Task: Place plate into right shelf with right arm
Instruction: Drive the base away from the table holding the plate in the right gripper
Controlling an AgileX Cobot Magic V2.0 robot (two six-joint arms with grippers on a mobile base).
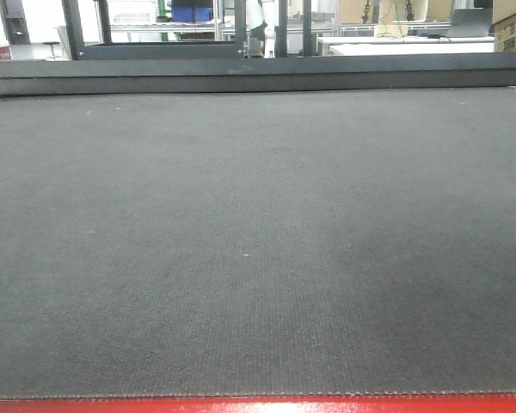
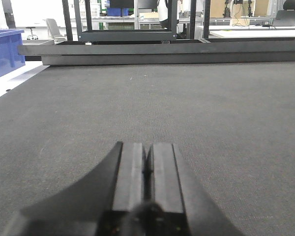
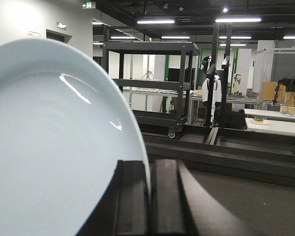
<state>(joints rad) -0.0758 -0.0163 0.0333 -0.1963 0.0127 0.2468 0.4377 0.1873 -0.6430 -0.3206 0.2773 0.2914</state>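
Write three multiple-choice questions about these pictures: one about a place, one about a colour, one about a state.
1. Where is the plate?
A) on a shelf
B) in the right end effector
C) on the floor

2. What colour is the bin?
A) blue
B) red
C) green

3. In what state is the left end effector?
A) wide open
B) holding a cup
C) shut and empty

Answers:
1 B, the plate's rim is clamped in it.
2 A, it shows blue at the left of the left wrist view.
3 C, its jaws meet with nothing between.

Black cart (image 3: 147, 84) stands beyond the dark mat (image 1: 258, 241).
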